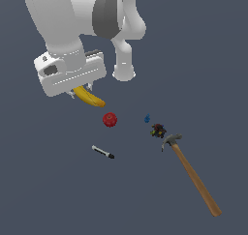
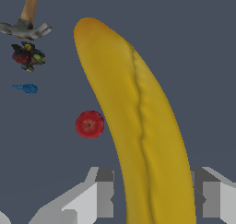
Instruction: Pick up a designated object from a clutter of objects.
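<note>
Long curved banana, smooth yellow skin with one lengthwise crease, rounded orange-tinted end. Pinched between the grey, blocky fingers of the white gripper, seemingly lifted above the dark tabletop. Just beside its free end in the exterior view, a round red apple. Farther off, a thin black-and-white marker, a tiny blue piece, a dark lump, a wooden-handled hammer with grey metal head.

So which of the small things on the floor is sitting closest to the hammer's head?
The small dark lump, just beside the hammer head; the blue piece, apple and marker lie farther off.
</note>
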Robot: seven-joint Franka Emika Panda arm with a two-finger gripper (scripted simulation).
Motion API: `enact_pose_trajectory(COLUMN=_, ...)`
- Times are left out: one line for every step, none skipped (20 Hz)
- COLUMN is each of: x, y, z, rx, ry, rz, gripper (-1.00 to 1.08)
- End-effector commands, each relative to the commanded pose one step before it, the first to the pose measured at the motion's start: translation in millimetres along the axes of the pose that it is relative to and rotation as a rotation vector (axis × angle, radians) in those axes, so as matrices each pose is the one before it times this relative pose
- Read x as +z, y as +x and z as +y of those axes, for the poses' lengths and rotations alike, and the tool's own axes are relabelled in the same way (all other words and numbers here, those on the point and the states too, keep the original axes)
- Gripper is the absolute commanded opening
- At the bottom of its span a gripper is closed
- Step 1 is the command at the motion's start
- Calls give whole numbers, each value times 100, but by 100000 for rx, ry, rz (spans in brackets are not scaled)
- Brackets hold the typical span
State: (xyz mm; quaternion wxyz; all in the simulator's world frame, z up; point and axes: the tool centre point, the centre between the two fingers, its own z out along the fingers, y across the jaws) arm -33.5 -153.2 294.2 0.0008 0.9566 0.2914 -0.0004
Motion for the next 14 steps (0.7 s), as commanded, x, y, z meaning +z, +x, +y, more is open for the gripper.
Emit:
enact_pose_trajectory(x=-2076, y=241, z=-265, rx=3, ry=-22, rz=4, gripper=-100)
enact_pose_trajectory(x=-668, y=91, z=-76, rx=0, ry=0, rz=0, gripper=-100)
enact_pose_trajectory(x=-605, y=95, z=-66, rx=-42, ry=46, rz=29, gripper=-100)
enact_pose_trajectory(x=-559, y=82, z=-59, rx=0, ry=0, rz=0, gripper=-100)
enact_pose_trajectory(x=-505, y=77, z=-51, rx=0, ry=0, rz=0, gripper=-100)
enact_pose_trajectory(x=-451, y=71, z=-43, rx=0, ry=0, rz=0, gripper=-100)
enact_pose_trajectory(x=-390, y=70, z=-35, rx=-40, ry=46, rz=33, gripper=-100)
enact_pose_trajectory(x=-343, y=58, z=-30, rx=0, ry=0, rz=0, gripper=-100)
enact_pose_trajectory(x=-290, y=50, z=-24, rx=0, ry=0, rz=0, gripper=-100)
enact_pose_trajectory(x=-237, y=42, z=-19, rx=0, ry=0, rz=0, gripper=-100)
enact_pose_trajectory(x=-184, y=33, z=-14, rx=0, ry=0, rz=0, gripper=-100)
enact_pose_trajectory(x=-131, y=24, z=-10, rx=0, ry=0, rz=0, gripper=-100)
enact_pose_trajectory(x=-73, y=17, z=-3, rx=-39, ry=45, rz=35, gripper=-100)
enact_pose_trajectory(x=-26, y=5, z=-2, rx=0, ry=0, rz=0, gripper=-100)
